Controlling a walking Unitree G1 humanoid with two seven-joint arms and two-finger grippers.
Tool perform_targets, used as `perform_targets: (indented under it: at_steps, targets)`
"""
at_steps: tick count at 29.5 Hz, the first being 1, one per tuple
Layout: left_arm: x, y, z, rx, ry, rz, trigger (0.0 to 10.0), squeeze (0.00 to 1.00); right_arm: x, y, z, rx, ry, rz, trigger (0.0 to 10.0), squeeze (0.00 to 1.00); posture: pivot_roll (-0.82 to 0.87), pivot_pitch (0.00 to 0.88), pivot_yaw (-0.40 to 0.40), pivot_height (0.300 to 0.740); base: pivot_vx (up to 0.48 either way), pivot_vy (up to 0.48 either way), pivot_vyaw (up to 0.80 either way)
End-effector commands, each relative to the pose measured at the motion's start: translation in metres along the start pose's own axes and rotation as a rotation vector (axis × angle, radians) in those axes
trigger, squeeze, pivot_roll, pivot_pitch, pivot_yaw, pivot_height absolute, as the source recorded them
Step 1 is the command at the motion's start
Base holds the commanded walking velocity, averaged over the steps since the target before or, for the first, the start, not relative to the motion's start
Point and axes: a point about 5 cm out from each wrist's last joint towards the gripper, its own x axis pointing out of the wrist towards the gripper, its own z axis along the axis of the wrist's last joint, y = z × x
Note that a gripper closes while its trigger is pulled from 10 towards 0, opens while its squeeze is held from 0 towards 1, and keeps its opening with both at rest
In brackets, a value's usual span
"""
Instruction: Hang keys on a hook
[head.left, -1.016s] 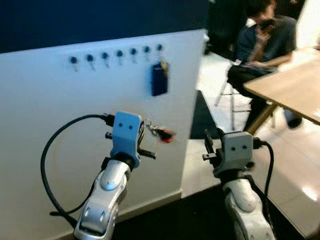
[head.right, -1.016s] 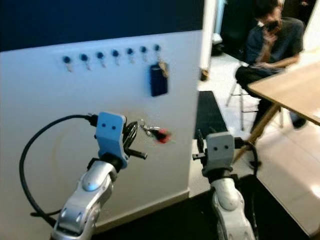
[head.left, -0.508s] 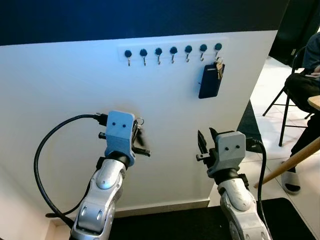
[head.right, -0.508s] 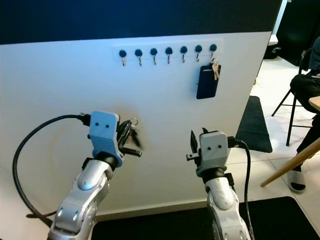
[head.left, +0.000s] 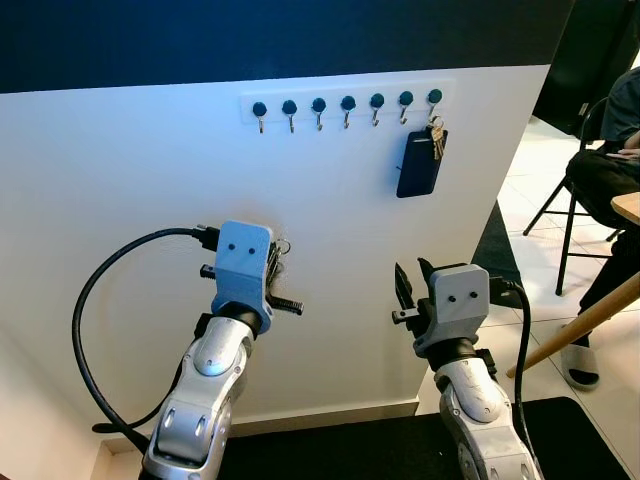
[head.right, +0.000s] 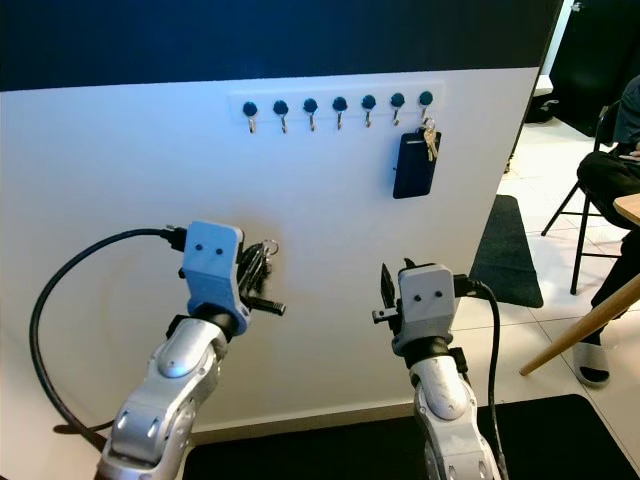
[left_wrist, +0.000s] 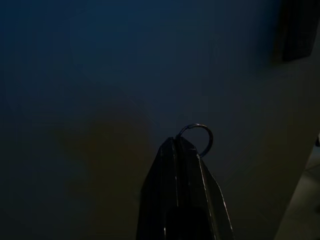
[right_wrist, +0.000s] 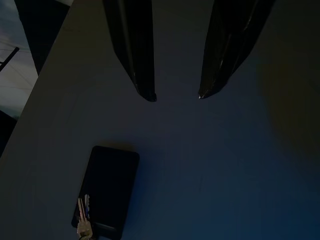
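My left gripper (head.left: 276, 268) is raised in front of the white wall and shut on the keys (head.left: 281, 250). In the left wrist view the metal key ring (left_wrist: 200, 137) pokes out past the closed fingertips (left_wrist: 176, 146). A row of several hooks (head.left: 346, 106) with dark blue knobs runs across the wall above. A dark key case with keys (head.left: 418, 163) hangs from the rightmost hook. My right gripper (right_wrist: 176, 95) is open with nothing between its fingers, held lower right of the hooks and pointing at the wall below the dark case (right_wrist: 107, 192).
A person (head.left: 612, 165) sits on a chair at the far right beside a wooden table (head.left: 626, 206) with a slanted leg (head.left: 585, 322). A black mat (head.left: 380, 455) lies on the floor at the wall's base. The wall ends at a corner (head.left: 520, 200) on the right.
The camera has swung left, so the hook row now sits centred. The keys, dangling out to the right a second ago, now hang close against the left gripper. Both arms hold about the same pose.
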Motion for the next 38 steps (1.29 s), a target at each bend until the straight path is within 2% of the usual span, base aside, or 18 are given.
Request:
perform_targets:
  at_steps: [1, 3, 6, 7, 11, 15, 24, 31, 38]
  targets:
    - [0.003, 0.007, 0.002, 0.041, 0.001, 0.027, 10.0, 0.0, -0.001, 0.001, -0.001, -0.001, 0.0, 0.0, 10.0, 0.0, 0.0, 0.133, 0.049, 0.74, 0.0, 0.0, 0.0]
    - [0.007, 0.012, 0.005, 0.054, -0.004, 0.039, 10.0, 0.0, 0.0, 0.001, -0.001, -0.001, -0.001, 0.0, 10.0, 0.0, 0.0, 0.133, 0.05, 0.74, 0.0, 0.0, 0.0]
    - [0.016, 0.029, 0.021, 0.076, -0.047, 0.05, 10.0, 0.0, 0.0, 0.001, -0.001, -0.003, -0.002, -0.001, 10.0, 0.0, 0.0, 0.139, 0.06, 0.74, 0.0, 0.0, 0.0]
    - [0.016, 0.029, 0.021, 0.076, -0.047, 0.05, 10.0, 0.0, 0.0, 0.001, -0.001, -0.003, -0.002, -0.001, 10.0, 0.0, 0.0, 0.139, 0.06, 0.74, 0.0, 0.0, 0.0]
    - [0.027, 0.058, 0.04, 0.138, -0.089, 0.091, 10.0, 0.0, -0.001, 0.0, -0.001, -0.009, -0.001, 0.001, 10.0, 0.0, 0.01, 0.142, 0.065, 0.74, 0.0, 0.0, 0.0]
    - [0.035, 0.066, 0.052, 0.142, -0.119, 0.1, 10.0, 0.0, 0.0, -0.002, -0.002, -0.012, -0.001, -0.008, 10.0, 0.0, 0.01, 0.144, 0.064, 0.74, 0.0, 0.0, 0.0]
    - [0.057, 0.059, 0.067, 0.145, -0.153, 0.045, 10.0, 0.0, 0.005, -0.005, -0.001, -0.02, -0.006, -0.015, 10.0, 0.0, 0.01, 0.148, 0.065, 0.74, 0.0, 0.0, 0.0]
    - [0.077, 0.056, 0.083, 0.104, -0.175, 0.007, 10.0, 0.0, 0.003, -0.012, -0.001, -0.039, -0.003, -0.034, 10.0, 0.0, 0.0, 0.16, 0.072, 0.74, 0.0, 0.0, 0.0]
    - [0.09, 0.057, 0.094, 0.115, -0.186, -0.008, 10.0, 0.0, 0.002, -0.012, -0.002, -0.041, -0.001, -0.039, 10.0, 0.0, 0.0, 0.171, 0.081, 0.74, 0.0, 0.0, 0.0]
